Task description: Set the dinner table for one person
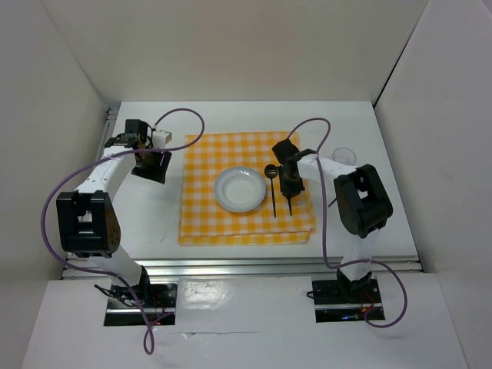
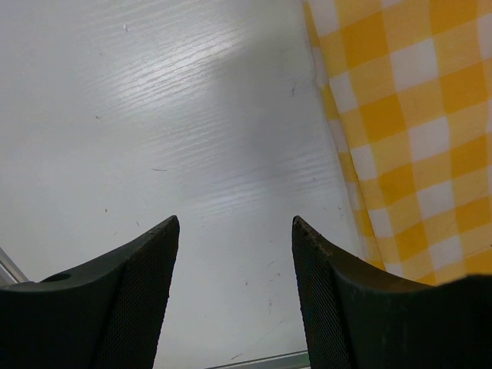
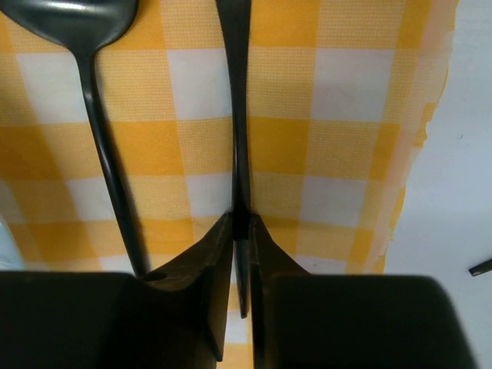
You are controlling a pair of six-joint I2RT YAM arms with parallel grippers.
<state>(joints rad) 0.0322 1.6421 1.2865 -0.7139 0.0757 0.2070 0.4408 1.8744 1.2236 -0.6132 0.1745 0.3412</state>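
Clamping a slim black utensil (image 3: pixel 240 115) by its handle, the right arm's fingers (image 3: pixel 207 261) are clenched tight on it over the yellow-and-white checked cloth (image 3: pixel 338 77), a little inside the cloth's right edge. Whether it is a knife or a fork cannot be told, nor whether it touches the cloth. A black spoon (image 3: pixel 104 161) lies flat on the cloth just to the left of the utensil and roughly parallel to it, with its bowl towards the cloth's far edge. Left of the spoon, near the cloth's middle, sits a round white dish (image 1: pixel 240 190). The left arm's fingers (image 2: pixel 146 269) are spread apart with nothing between them, above bare surface just off the cloth's left edge, towards its far corner. The white worktop (image 1: pixel 154 219) lies under the cloth and reaches past it on every side, with silver rails beyond the cloth's left and near edges.
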